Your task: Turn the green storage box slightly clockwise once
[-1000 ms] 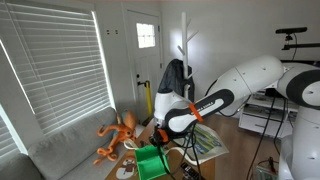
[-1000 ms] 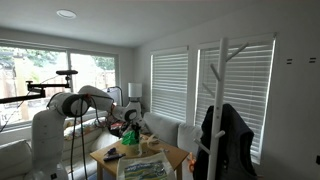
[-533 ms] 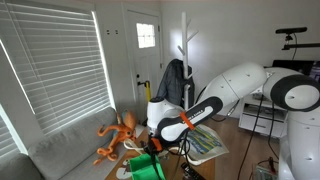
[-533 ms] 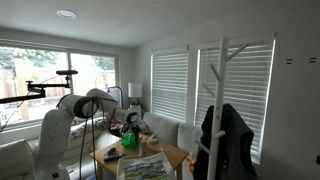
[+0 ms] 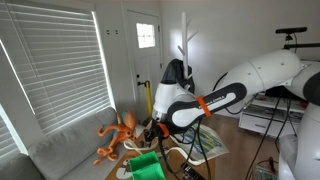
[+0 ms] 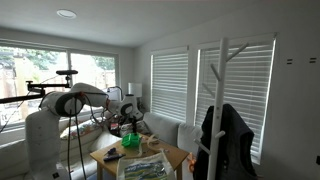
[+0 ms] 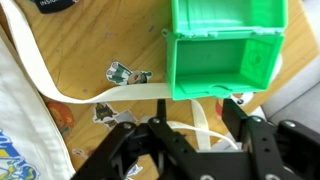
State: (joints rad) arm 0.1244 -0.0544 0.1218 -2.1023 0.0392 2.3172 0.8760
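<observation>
Pale wooden tabletop (image 7: 110, 40) fills the wrist view, and nearest the camera the black two-fingered Robotiq gripper (image 7: 188, 128) hangs with its jaws spread wide and nothing held between them. Only a flat white fabric strap (image 7: 60, 92) lies across the wood under the gap, running on from the top corner of the view. Just beyond the fingertips stands the small bright green rectangular plastic storage box (image 7: 222, 62), upright on the table and clear of both fingers. Its hinged lid is swung open, and the camera looks into its empty hollow inside. The plastic is one even glossy green, with no label that can be made out. Beside the strap lies a small printed paper scrap (image 7: 128, 72), and a white printed cloth (image 7: 22, 130) covers the near corner of the table. In an exterior view the gripper (image 5: 155, 132) hovers above the green box (image 5: 146, 166) at the end of the white robot arm (image 5: 235, 90). An orange octopus-like plush toy (image 5: 117, 138) sits near it. Farther back are white window blinds (image 5: 55, 60), a white coat stand (image 5: 185, 40) and a white door (image 5: 146, 55).
</observation>
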